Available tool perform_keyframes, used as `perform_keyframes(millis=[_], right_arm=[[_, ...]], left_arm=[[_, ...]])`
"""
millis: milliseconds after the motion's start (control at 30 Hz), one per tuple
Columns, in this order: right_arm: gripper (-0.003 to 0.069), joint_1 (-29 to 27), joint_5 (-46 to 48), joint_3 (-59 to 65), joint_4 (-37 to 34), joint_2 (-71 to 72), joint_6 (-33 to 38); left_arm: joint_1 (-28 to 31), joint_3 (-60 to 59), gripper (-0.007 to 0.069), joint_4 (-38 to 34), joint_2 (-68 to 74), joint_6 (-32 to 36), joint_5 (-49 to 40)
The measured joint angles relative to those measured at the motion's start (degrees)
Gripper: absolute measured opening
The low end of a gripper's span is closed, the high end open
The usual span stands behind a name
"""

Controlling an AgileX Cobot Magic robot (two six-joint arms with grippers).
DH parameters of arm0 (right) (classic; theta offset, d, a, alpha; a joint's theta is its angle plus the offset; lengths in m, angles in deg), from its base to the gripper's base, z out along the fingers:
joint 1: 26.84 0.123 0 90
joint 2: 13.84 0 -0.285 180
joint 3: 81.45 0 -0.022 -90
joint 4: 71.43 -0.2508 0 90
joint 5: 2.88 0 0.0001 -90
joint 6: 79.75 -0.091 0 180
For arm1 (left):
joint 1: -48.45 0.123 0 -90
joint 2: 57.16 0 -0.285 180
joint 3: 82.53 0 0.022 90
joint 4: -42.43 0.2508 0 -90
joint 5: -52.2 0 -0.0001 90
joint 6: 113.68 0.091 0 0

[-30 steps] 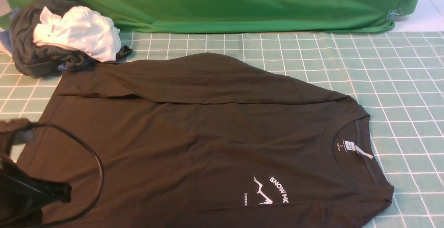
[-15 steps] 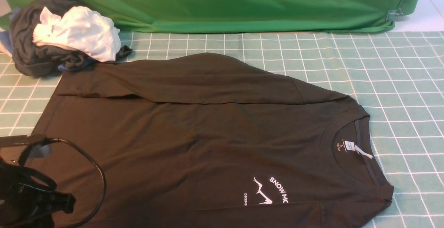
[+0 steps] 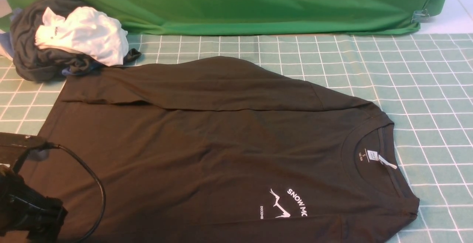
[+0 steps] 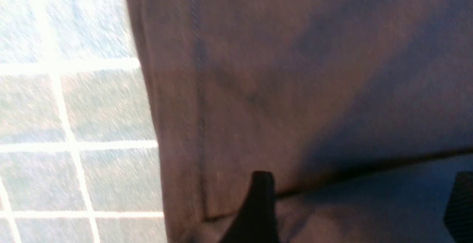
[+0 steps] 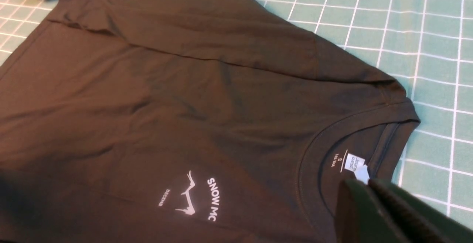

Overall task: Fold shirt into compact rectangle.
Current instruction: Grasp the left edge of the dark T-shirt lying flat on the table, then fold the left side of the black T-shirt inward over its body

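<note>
Shirt [image 3: 221,136] laid flat on the mat [image 3: 425,88], hem toward its left edge.
Left gripper [image 4: 358,206] is seen wide open, empty, over the hem; right gripper [image 5: 364,189] is seen shut, empty.

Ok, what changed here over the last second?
The left gripper opened above the dark brown-black long-sleeved shirt near its hem and came down lower toward it. Whether it had been holding cloth is unclear. The shirt lies flat as before, the bundle of grey and white clothes is unmoved, and the right gripper stays shut.
</note>
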Motion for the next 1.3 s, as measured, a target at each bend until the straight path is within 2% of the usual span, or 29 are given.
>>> perform_keyframes(millis=[167,500,600,667,700,767,867,1067,1300], right_arm=[[0.0026,0.0,-0.6,0.0,0.0,0.0,0.0],[0.0024,0.0,-0.62,0.0,0.0,0.0,0.0],[0.0024,0.0,-0.89,0.0,-0.05,0.0,0.0],[0.0024,0.0,-1.08,0.0,-0.05,0.0,0.0],[0.0025,0.0,-1.15,0.0,-0.05,0.0,0.0],[0.0025,0.0,-1.35,0.0,-0.05,0.0,0.0],[0.0025,0.0,-1.48,0.0,-0.05,0.0,0.0],[0.0026,0.0,-2.02,0.0,-0.05,0.0,0.05],[0.0028,0.0,-3.51,0.0,-0.05,0.0,0.05]], left_arm=[[0.0,0.0,0.0632,0.0,4.96,0.0,0.3],[0.0,0.7,0.0532,-0.53,11.25,-0.06,-1.16],[0.0,0.82,0.0424,-1.86,11.53,-0.06,-1.77],[0.0,0.88,0.0321,-2.8,11.53,-0.06,-2.07],[0.0,0.94,0.0234,-3.17,11.53,-0.06,-2.39],[-0.06,1.06,0.0118,-2.96,11.6,-0.06,-3.02],[-0.06,1.89,0.0028,-1.57,11.63,-0.37,-5.56],[0.0,5.26,0.0003,-0.7,8.02,-1.67,-11.59],[0.0,7.54,0.0002,-1.54,1.55,-1.52,-11.38]])
